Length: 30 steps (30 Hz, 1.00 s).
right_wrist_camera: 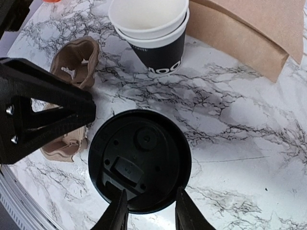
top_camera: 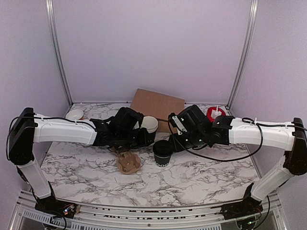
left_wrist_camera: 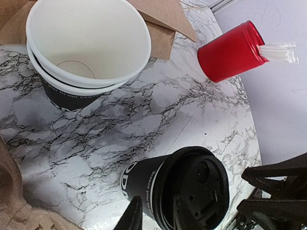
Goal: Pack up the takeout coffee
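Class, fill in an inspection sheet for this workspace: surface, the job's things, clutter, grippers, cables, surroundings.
Surface: marble-pattern table; no spills seen.
Job's things: coffee upright, lid on, mid-table.
Clutter: paper bag at the back; carrier left of the coffee; stacked lidless cups; red cylinder holding white sticks; white round item back left.
Grippers: right gripper open, at the coffee's lid; left gripper close to the coffee, state unclear.
Cables: black cable hangs loose under the right arm.
Surroundings: plain walls with metal rails.
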Each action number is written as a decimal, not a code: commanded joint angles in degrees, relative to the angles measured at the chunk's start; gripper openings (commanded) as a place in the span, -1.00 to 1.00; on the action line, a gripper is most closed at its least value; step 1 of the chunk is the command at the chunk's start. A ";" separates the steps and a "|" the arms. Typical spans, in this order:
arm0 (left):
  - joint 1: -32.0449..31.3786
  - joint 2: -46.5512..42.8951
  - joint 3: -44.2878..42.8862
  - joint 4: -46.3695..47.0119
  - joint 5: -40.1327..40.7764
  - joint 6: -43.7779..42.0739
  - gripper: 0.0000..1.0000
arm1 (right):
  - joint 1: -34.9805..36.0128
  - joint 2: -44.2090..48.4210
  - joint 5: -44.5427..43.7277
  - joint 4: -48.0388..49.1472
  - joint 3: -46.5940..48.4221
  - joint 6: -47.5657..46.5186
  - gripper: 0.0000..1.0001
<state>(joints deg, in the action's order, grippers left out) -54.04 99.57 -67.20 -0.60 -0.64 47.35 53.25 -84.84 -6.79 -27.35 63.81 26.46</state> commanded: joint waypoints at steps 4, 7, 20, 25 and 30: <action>0.34 1.37 -2.05 -1.17 -1.18 -0.88 -0.51 | 0.61 2.46 2.29 3.02 -3.73 4.20 -0.35; 0.34 1.42 -1.90 -1.09 -1.20 -0.82 -0.52 | 0.32 1.93 3.72 5.01 -4.84 4.80 -0.36; 0.36 1.16 -1.18 -0.89 -0.95 -0.24 -0.52 | -1.54 2.18 3.79 6.76 -6.02 5.15 -0.43; 0.34 1.23 -1.17 -0.83 -0.84 -0.35 -0.52 | -2.56 3.16 3.32 6.06 -7.68 5.18 -0.47; 0.34 1.37 -1.01 -0.81 -0.74 -0.20 -0.52 | -3.10 3.78 3.86 7.04 -9.25 5.63 -0.47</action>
<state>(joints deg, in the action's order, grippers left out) -53.98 100.09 -67.75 -0.73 -1.50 47.29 50.83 -82.96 -2.98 -21.47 55.29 31.51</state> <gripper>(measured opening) 0.240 0.263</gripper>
